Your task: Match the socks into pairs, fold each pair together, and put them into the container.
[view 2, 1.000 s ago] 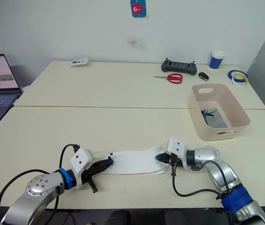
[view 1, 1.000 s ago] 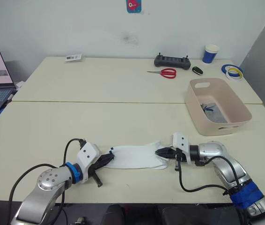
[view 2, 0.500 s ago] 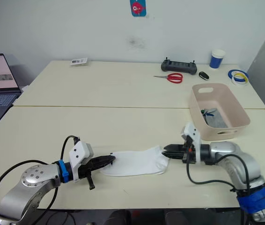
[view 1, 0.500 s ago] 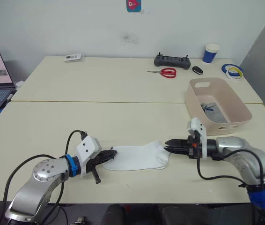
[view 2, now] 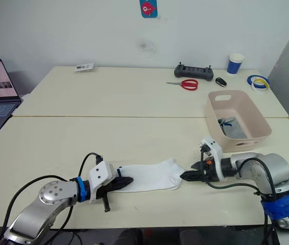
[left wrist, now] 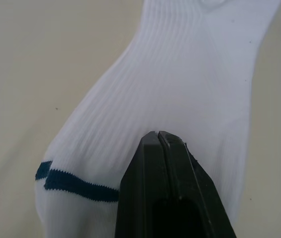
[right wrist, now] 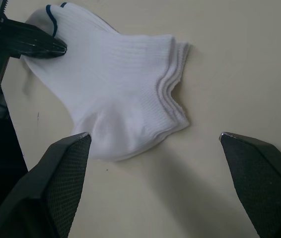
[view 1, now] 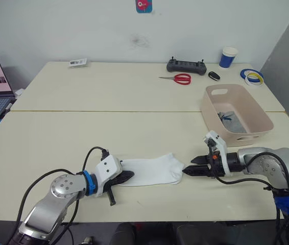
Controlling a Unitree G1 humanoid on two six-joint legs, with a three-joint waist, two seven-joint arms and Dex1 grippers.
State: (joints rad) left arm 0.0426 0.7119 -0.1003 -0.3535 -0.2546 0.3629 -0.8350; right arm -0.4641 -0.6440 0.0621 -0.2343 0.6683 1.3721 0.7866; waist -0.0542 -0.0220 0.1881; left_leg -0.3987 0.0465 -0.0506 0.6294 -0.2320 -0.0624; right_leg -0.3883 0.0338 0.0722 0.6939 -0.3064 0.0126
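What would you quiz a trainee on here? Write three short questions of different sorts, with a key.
1. True or false: the right gripper is clamped on the white socks.
2. What lies in the container? A) a grey sock B) red scissors C) a paper cup
3. Fill in: the left gripper is ___ on the white socks.

Key: 1. False; it is open, just off the socks' end. 2. A. 3. shut.

one container (view 1: 236,114), two grippers
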